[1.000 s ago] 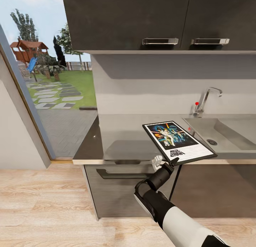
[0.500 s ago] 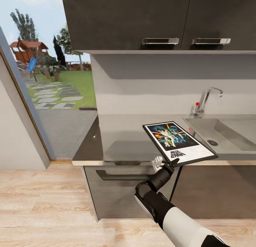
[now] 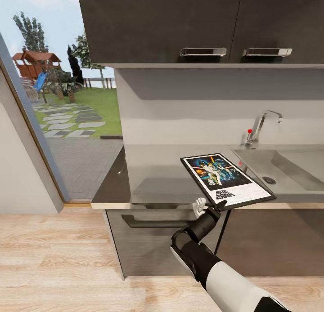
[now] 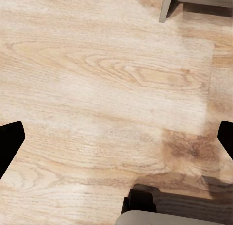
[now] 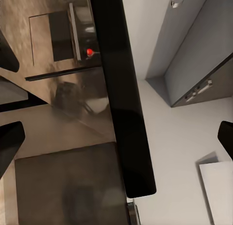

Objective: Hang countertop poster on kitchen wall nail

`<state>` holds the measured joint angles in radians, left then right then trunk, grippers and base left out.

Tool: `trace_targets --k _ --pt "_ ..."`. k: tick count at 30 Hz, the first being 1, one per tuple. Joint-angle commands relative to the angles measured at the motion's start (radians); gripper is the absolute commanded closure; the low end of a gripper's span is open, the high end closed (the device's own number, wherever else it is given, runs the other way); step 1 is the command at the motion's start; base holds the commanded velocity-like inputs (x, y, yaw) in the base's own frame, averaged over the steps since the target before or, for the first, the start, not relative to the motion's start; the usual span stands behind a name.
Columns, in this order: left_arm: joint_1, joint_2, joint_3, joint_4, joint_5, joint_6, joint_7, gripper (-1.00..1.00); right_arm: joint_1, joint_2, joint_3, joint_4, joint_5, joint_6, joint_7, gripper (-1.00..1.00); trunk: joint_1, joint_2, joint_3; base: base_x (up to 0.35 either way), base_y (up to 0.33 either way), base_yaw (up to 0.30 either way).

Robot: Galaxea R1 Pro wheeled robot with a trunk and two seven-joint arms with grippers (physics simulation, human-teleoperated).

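Grey kitchen countertop [image 3: 157,177] runs across the head view, dark wall cabinets [image 3: 180,24] above it with two chrome handles, a pale backsplash between. Out to the left, a glass door opens on a garden with a stone path. On the right sits the steel sink [image 3: 288,168], chrome tap [image 3: 263,125] standing behind it. Below the slab, a dark drawer front with a long handle [image 3: 153,220], then pale wooden floor [image 3: 54,258].

And there's the poster [image 3: 226,178], lying on the counter beside the sink, near end jutting over the front edge, askew, artwork up. The right gripper [image 3: 211,206] is at its near corner, jaws wide open around the black frame. Through the right wrist camera, that frame edge [image 5: 121,94] runs as a dark bar between the fingers.

Left gripper [image 4: 116,137] hangs over bare floor, fingertips [image 4: 9,137] spread wide, holding nothing.
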<state>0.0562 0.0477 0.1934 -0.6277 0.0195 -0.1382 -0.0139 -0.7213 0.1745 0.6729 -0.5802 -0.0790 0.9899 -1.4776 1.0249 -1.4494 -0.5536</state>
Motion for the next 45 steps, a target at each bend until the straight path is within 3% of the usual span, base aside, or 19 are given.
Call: trace_targets --k 1,45 --pt "0.001 0.0 0.001 -0.001 0.002 -0.001 -0.001 -1.0 -0.001 0.0 0.004 0.001 -0.008 0.01 -0.007 -1.0 0.0 0.0 -0.001 0.0 0.0 0.0" --pt "0.001 0.0 0.001 -0.004 0.002 -0.001 -0.001 -1.0 -0.001 0.0 0.005 0.001 -0.007 0.01 -0.007 -1.0 0.0 0.0 -0.001 -0.025 0.0 0.0"
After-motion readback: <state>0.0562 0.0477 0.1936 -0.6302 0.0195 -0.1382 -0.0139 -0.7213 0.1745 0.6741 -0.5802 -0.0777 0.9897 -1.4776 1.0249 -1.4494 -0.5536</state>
